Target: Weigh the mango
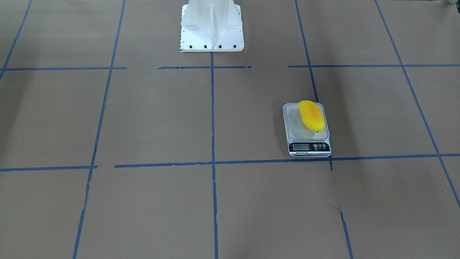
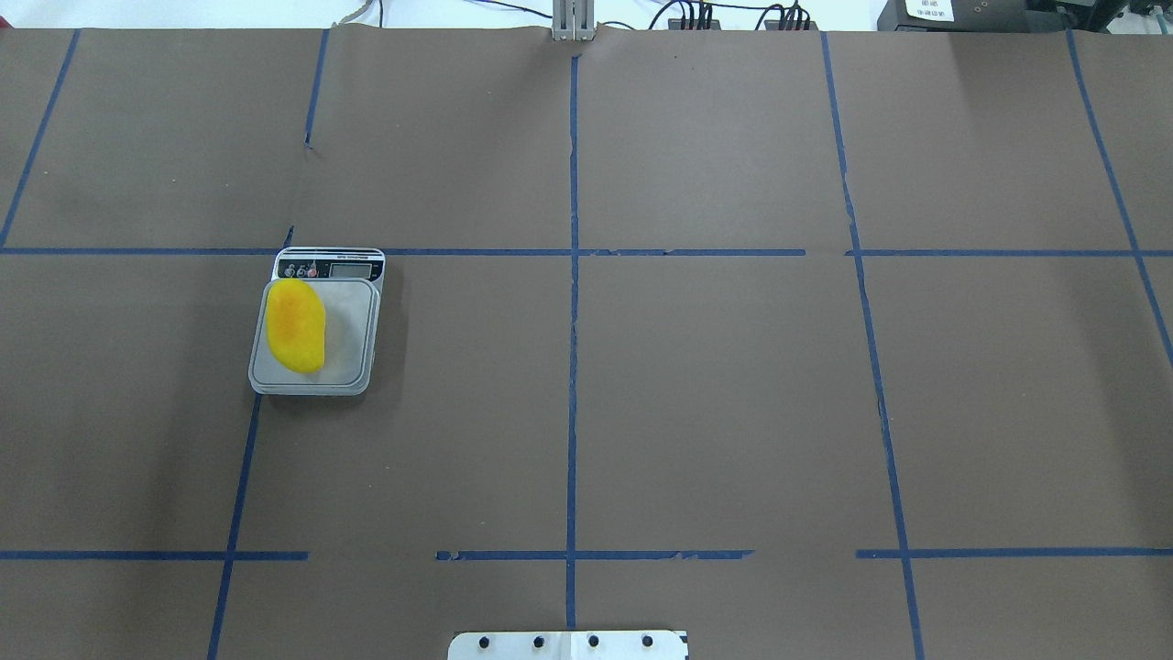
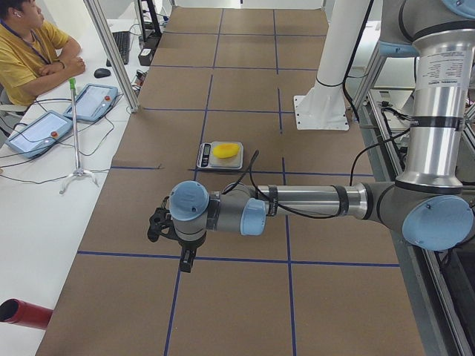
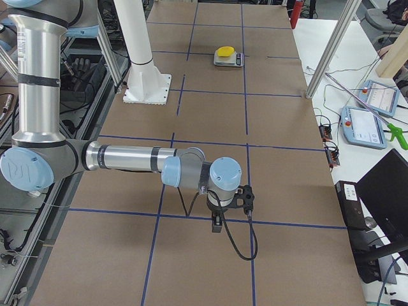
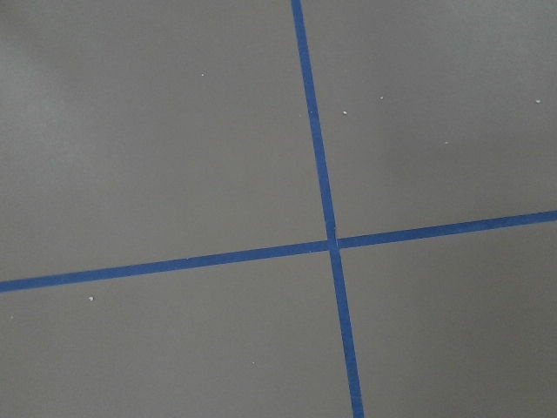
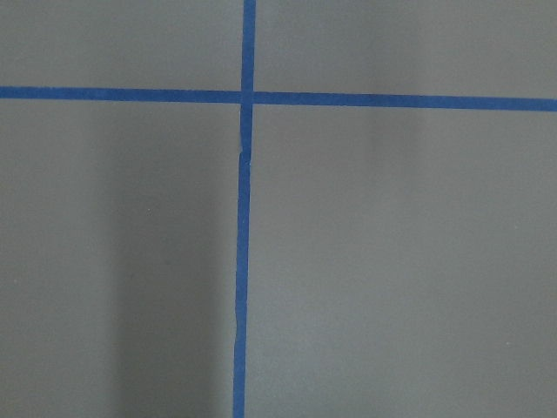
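Observation:
The yellow mango (image 1: 311, 115) with an orange blush lies on the platform of the silver scale (image 1: 309, 146), toward one side of it. In the overhead view the mango (image 2: 295, 325) is on the left part of the scale (image 2: 353, 330). It also shows in the left side view (image 3: 225, 150) and in the right side view (image 4: 224, 51). No gripper touches it. My left gripper (image 3: 156, 222) hangs over bare table far from the scale; I cannot tell if it is open or shut. My right gripper (image 4: 247, 196) is at the table's other end; I cannot tell its state either.
The robot's white base (image 1: 212, 28) stands at the table's edge. An operator (image 3: 30, 52) sits beside tablets (image 3: 93, 101) on the side bench. A small stand (image 3: 74, 133) and a red object (image 3: 22, 313) are there too. Blue tape lines (image 2: 573, 275) cross the brown table.

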